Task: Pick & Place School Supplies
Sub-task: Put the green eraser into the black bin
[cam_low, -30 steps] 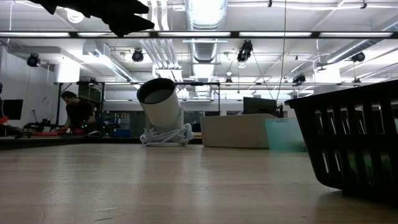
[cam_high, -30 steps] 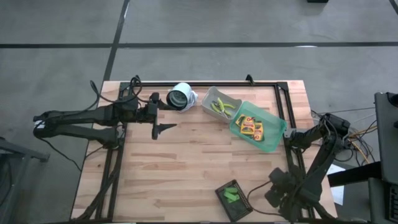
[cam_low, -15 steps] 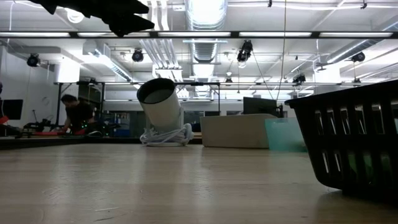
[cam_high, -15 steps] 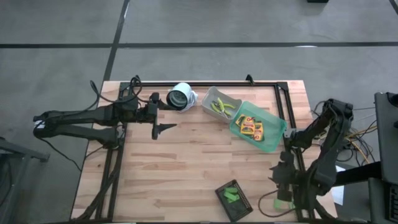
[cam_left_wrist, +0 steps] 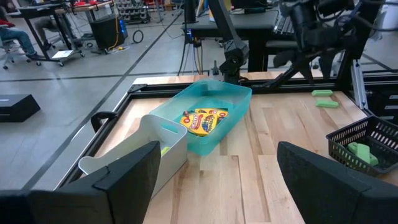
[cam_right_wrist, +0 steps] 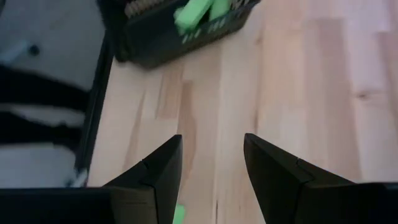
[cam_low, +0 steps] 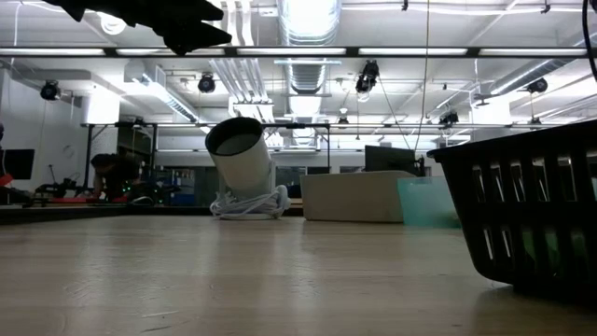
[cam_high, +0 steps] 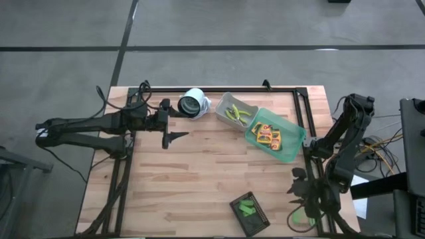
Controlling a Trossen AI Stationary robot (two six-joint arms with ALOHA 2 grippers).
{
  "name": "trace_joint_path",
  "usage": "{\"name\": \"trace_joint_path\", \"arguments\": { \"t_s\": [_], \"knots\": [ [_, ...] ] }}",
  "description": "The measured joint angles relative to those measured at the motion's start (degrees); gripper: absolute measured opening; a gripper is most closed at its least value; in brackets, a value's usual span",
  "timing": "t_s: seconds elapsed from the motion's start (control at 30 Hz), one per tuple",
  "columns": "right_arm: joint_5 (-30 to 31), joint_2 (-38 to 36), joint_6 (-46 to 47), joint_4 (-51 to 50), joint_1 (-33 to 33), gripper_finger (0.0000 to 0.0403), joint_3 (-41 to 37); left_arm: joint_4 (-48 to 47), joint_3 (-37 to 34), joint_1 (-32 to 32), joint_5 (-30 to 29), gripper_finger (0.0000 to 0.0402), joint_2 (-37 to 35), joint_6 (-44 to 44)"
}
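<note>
At the desk's 4 o'clock edge I hold the right gripper [cam_high: 307, 199] over a stray green block [cam_high: 302, 216]; its jaws are parted and empty. Another green block lies loose beside that one; the rest lie in the dark tray [cam_high: 259, 219] at 6 o'clock. The yellow packs [cam_high: 268, 136] sit in the green bin [cam_high: 291, 151] and the scissor-like tools [cam_high: 236, 114] in the grey bin [cam_high: 223, 103], both near 1 o'clock. The left gripper [cam_high: 174, 137] waits at 10 o'clock, jaws released. My reading: pick step. Next move calls for descent onto the stray block, then closure.
</note>
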Motion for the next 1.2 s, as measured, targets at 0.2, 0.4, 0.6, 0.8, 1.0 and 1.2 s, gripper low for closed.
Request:
{"name": "trace_joint_path", "arguments": {
  "t_s": [0.2, 0.4, 0.6, 0.8, 1.0, 1.2],
  "knots": [
    [-5.4, 0.7, -8.2, 6.0, 0.5, 0.0166, -3.7, 0.0, 0.0, 0.0, 0.0, 0.0328, 0.0, 0.0],
    [-14.9, 0.8, -16.3, 6.3, 0.7, 0.0166, -3.3, 0.0, 0.0, 0.0, 0.0, 0.0328, 0.0, 0.0],
    [-17.6, 0.8, -16.9, 5.0, 0.6, 0.0166, -4.7, 0.0, 0.0, 0.0, 0.0, 0.0328, 0.0, 0.0],
    [-17.9, 1.9, -19.5, 14.7, 0.6, 0.0169, -8.4, 0.0, 0.0, 0.0, 0.0, 0.0328, 0.0, 0.0],
    [-19.1, 4.1, -20.9, 20.6, 0.8, 0.0175, -11.4, 0.0, 0.0, 0.0, 0.0, 0.0328, 0.0, 0.0],
    [-20.1, 6.0, -20.8, 20.9, 0.8, 0.0176, -11.6, 0.0, 0.0, 0.0, 0.0, 0.0328, 0.0, 0.0]
  ]
}}
